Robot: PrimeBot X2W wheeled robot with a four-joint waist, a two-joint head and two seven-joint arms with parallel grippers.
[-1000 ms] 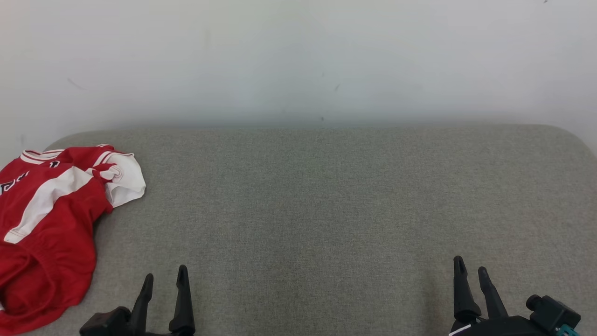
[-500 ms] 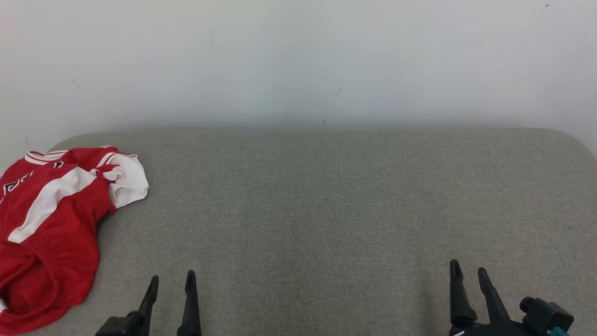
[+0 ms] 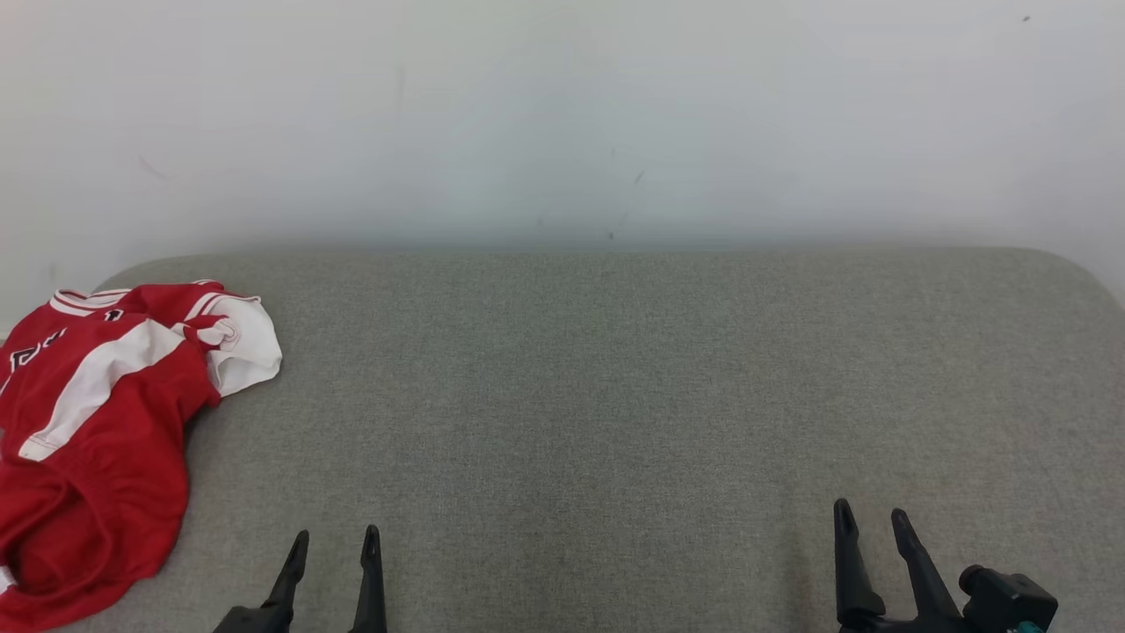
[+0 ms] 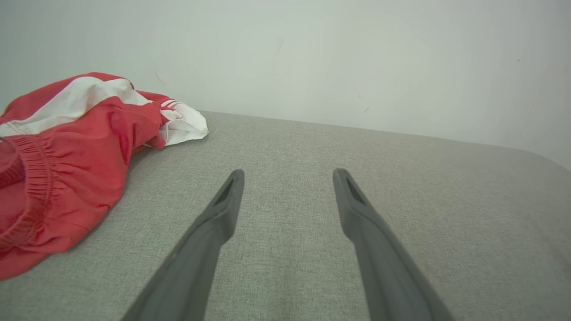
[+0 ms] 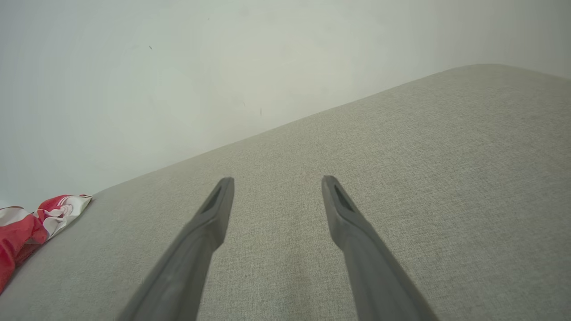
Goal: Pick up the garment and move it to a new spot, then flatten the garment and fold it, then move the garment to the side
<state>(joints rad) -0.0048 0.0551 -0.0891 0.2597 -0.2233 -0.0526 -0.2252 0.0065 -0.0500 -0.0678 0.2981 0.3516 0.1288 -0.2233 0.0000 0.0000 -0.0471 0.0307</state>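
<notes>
- Red-and-white jersey (image 3: 97, 431) lay crumpled at the grey cushion's (image 3: 615, 396) left end.
- Left gripper (image 3: 336, 541) stood spread wide, empty, near the jersey.
- Right gripper (image 3: 870, 517) likewise parted, empty, well apart from it.

we look across a bench (image 3: 615, 396) covered in grey-beige woven fabric, its far corners rounded, its far edge meeting a pale wall (image 3: 562, 114). we make out a few small dark specks and faint scuffs on the wall, one speck just above the bench's far edge near the middle.
</notes>
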